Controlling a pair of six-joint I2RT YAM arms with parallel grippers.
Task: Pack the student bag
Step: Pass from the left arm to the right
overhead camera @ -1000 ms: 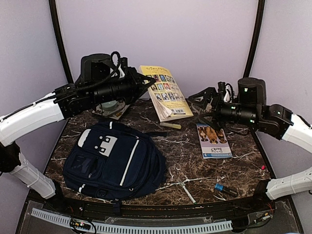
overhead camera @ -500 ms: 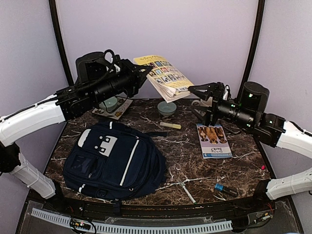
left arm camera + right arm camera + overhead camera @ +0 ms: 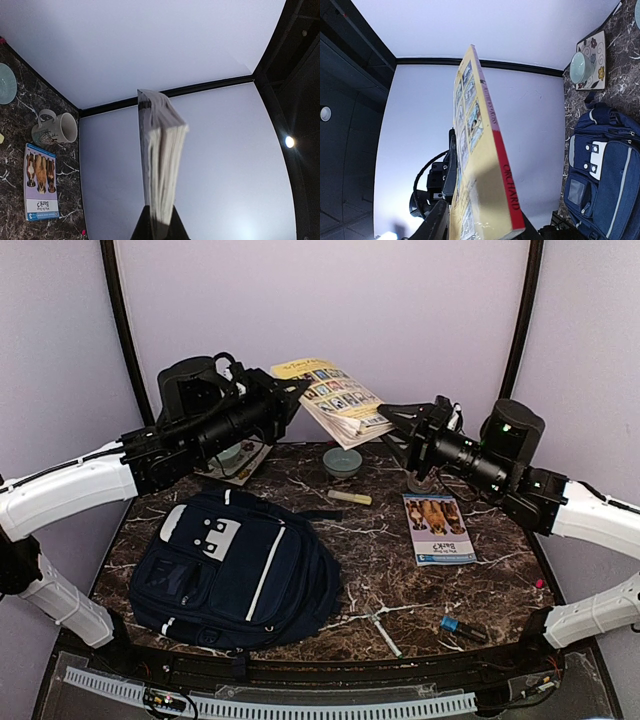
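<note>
On the left half of the dark marble table (image 3: 400,570), the student bag (image 3: 240,570) lies flat on its back. Its white patch lies toward the back of the table and its long axis runs roughly front to back. From above its mouth looks zipped shut, though the top seam is too dark to be sure.

Above and behind the bag, the left gripper (image 3: 296,398) is clamped tight on one end of a yellow paperback (image 3: 335,405) and holds it in the air over the back of the table. The paperback's length runs left to right, sloping down toward the right. At that lower end the right gripper (image 3: 397,422) has its jaws on either side of the cover. The right wrist view shows the paperback filling the gap, but does not show whether the jaws have yet pressed home.

Below the grippers, a teal bowl (image 3: 342,461) and a dog booklet (image 3: 438,527) sit on the marble.

The bag lies below and to the near left of the paperback, so the left arm is much the nearer. Any move toward it would probably carry the paperback down and to the left.
</note>
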